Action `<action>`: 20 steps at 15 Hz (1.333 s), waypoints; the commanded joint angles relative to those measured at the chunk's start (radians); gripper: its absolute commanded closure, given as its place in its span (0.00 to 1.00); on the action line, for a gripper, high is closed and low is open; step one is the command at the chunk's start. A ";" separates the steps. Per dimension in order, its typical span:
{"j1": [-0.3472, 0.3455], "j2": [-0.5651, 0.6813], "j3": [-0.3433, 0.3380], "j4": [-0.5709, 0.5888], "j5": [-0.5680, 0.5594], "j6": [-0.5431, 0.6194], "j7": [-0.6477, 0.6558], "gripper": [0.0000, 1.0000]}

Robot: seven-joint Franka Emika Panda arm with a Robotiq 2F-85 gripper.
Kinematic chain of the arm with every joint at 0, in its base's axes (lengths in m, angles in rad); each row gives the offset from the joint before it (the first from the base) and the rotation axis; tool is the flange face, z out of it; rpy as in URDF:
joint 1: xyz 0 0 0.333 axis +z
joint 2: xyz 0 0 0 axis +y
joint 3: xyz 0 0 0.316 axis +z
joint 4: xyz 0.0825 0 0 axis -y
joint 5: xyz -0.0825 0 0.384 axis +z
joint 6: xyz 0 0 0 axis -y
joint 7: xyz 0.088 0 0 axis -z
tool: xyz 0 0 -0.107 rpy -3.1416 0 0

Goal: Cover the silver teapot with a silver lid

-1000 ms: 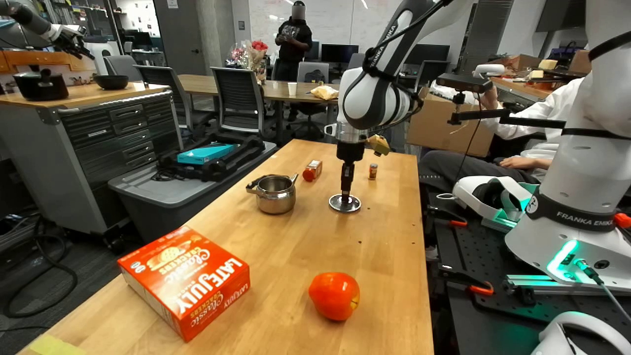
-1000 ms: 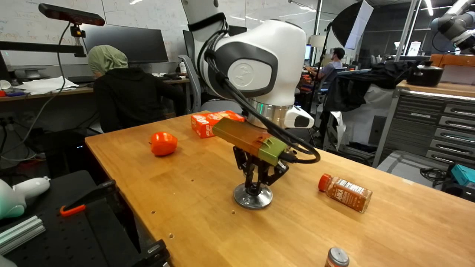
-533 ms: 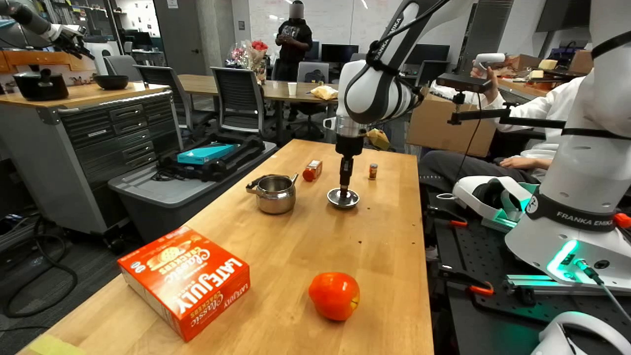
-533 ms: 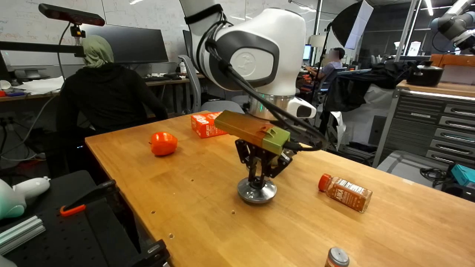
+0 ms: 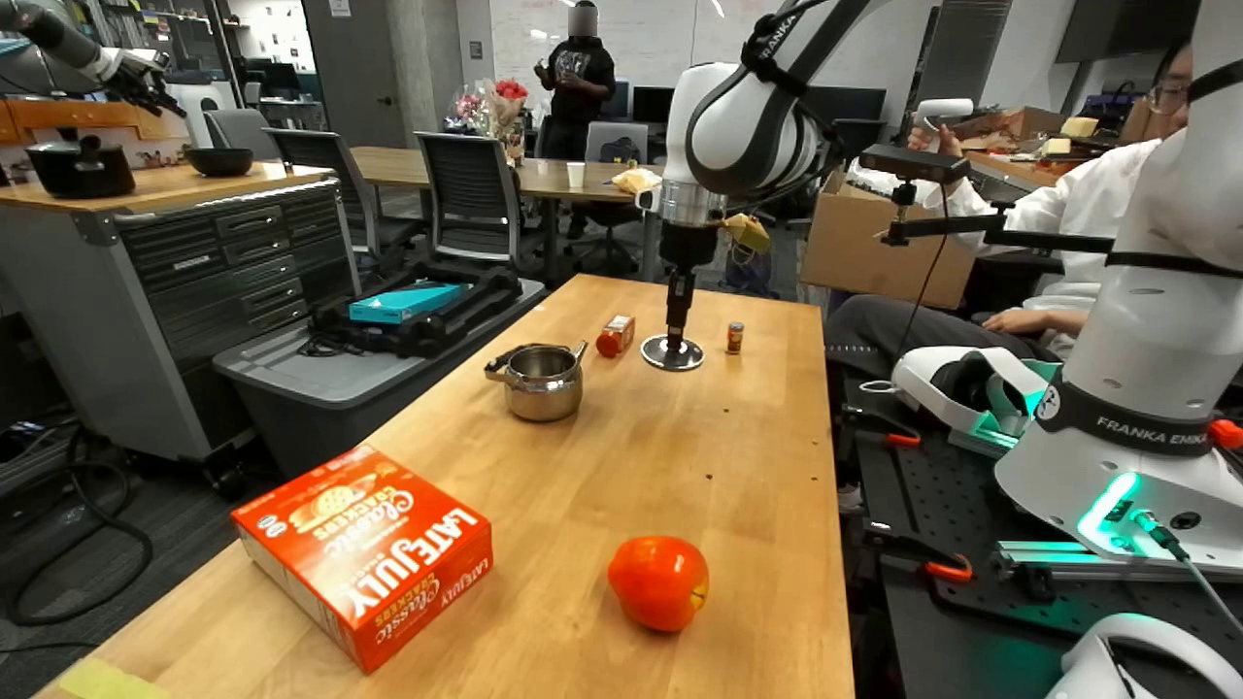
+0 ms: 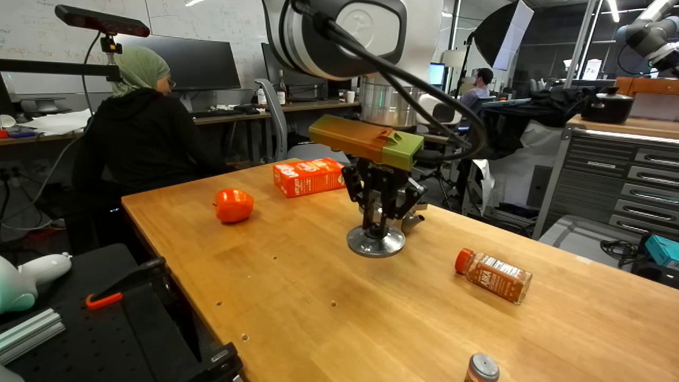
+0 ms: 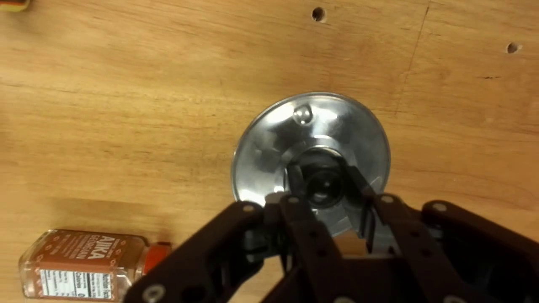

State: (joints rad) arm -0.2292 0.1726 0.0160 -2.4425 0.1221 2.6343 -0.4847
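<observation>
Wrist view: the gripper (image 7: 326,179) has both fingers (image 7: 358,179) brought in on the dark knob (image 7: 324,191) of the silver lid (image 7: 316,130), one on either side. The hold is a pinch on the knob; the lid's rim shows around most of its circumference, its lower part obscured by the fingers.

Arm pose: the base (image 5: 1165,481) stands beside the table (image 5: 767,466). In an exterior view the arm (image 5: 748,146) slopes down from the upper frame edge to a wrist joint over the tabletop, its higher links cut off by the frame. Below the wrist the gripper points downward, close to vertical. The lid hangs beneath it, near level and clear of the tabletop. A green and orange housing (image 6: 366,139) projects from the side of the wrist.

The silver teapot (image 5: 544,396) stands upright on the table, uncovered, near the lid but apart from it. In an exterior view it sits behind the gripper, largely hidden, with its spout showing beside the fingers.

Surroundings: a spice bottle (image 6: 496,278) lies on its side near the lid; a small jar (image 5: 735,338) stands upright; a tomato (image 5: 660,582) and a cracker box (image 5: 364,553) rest well apart from the gripper.
</observation>
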 commanded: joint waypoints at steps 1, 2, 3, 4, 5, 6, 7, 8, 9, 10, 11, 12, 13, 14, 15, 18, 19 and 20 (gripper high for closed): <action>0.038 -0.032 -0.026 0.019 -0.028 -0.045 0.052 0.89; 0.043 -0.025 -0.025 0.031 -0.023 -0.051 0.057 0.89; 0.047 -0.019 -0.024 0.042 -0.021 -0.056 0.063 0.89; 0.052 -0.011 -0.021 0.055 -0.013 -0.059 0.065 0.89; 0.056 -0.006 -0.019 0.066 -0.010 -0.063 0.071 0.89; 0.057 0.006 -0.015 0.082 0.004 -0.067 0.062 0.89; 0.060 0.010 -0.015 0.097 0.006 -0.079 0.067 0.89; 0.063 0.017 -0.014 0.116 0.010 -0.096 0.071 0.89; 0.066 0.019 -0.013 0.133 0.011 -0.113 0.077 0.89; 0.069 0.031 -0.011 0.155 0.014 -0.124 0.085 0.90; 0.072 0.035 -0.011 0.178 0.015 -0.144 0.092 0.90; 0.076 0.040 -0.011 0.205 0.012 -0.166 0.107 0.90; 0.082 0.053 -0.009 0.230 0.012 -0.175 0.120 0.90; 0.087 0.063 -0.008 0.255 0.011 -0.186 0.133 0.90; 0.093 0.076 -0.007 0.281 0.011 -0.191 0.147 0.90; 0.108 0.122 0.000 0.351 0.016 -0.189 0.179 0.90; 0.112 0.141 0.001 0.371 0.013 -0.187 0.188 0.90; 0.114 0.164 0.004 0.396 0.013 -0.189 0.196 0.90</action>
State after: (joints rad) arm -0.1290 0.2640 0.0187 -2.1457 0.1237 2.4744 -0.3215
